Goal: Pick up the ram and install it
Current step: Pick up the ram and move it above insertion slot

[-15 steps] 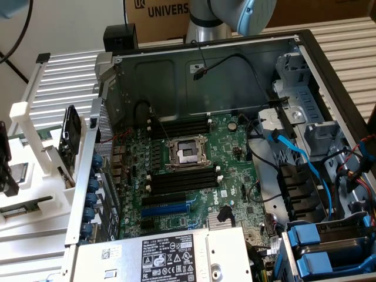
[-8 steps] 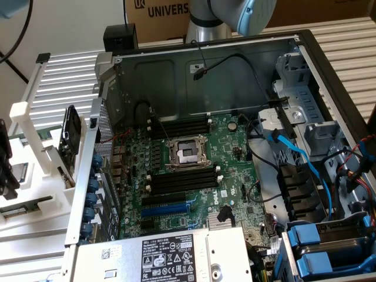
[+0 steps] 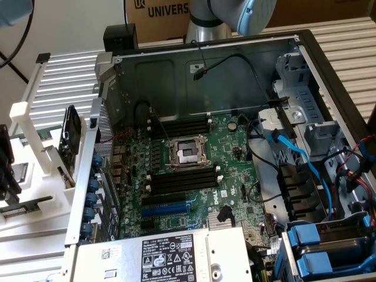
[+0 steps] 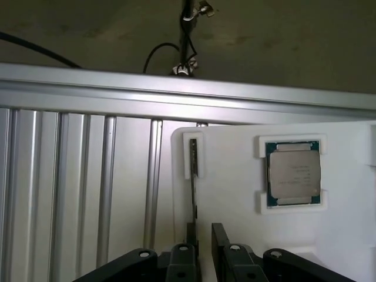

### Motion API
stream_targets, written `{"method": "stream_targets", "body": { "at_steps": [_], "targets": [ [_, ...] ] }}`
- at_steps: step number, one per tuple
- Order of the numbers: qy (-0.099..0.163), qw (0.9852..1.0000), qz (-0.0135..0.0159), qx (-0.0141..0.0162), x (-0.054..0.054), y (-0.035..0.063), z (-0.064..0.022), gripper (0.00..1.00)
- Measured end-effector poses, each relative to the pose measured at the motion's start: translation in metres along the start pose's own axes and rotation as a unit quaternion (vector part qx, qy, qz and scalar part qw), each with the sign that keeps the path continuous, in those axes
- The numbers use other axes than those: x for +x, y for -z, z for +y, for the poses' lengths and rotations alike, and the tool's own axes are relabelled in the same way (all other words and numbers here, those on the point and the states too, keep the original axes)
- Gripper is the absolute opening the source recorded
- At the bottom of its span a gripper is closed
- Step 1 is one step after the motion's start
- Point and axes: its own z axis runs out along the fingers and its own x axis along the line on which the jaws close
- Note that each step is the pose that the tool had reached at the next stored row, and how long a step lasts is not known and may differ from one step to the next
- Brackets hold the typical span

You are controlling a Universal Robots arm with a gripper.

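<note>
Jaws spread, close by the ram (image 4: 194, 176), edge-on in white holder (image 4: 235, 194); processor chip (image 4: 294, 173) nearby

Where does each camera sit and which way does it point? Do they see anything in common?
Exterior view: off the arm, high up, looking down into the open computer case; an arm joint shows.
Wrist view: on the wrist, looking past the open gripper at the ram on edge in a white holder, beside the processor chip.
Shared: apparently the white holder and ribbed table.
</note>
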Motion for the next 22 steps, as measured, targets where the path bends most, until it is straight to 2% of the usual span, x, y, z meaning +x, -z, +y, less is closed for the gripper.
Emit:
{"method": "stream_targets", "body": {
  "at_steps": [3, 12, 22],
  "targets": [
    [0.000, 1.0000, 0.0034, -0.0001, 0.000, -0.0017, -0.0001, 0.25],
    [0.000, 1.0000, 0.0035, -0.0001, 0.001, -0.0175, 0.0001, 0.25],
    [0.000, 1.0000, 0.0037, -0.0012, 0.001, -0.0183, -0.0025, 0.25]
  ]
}}
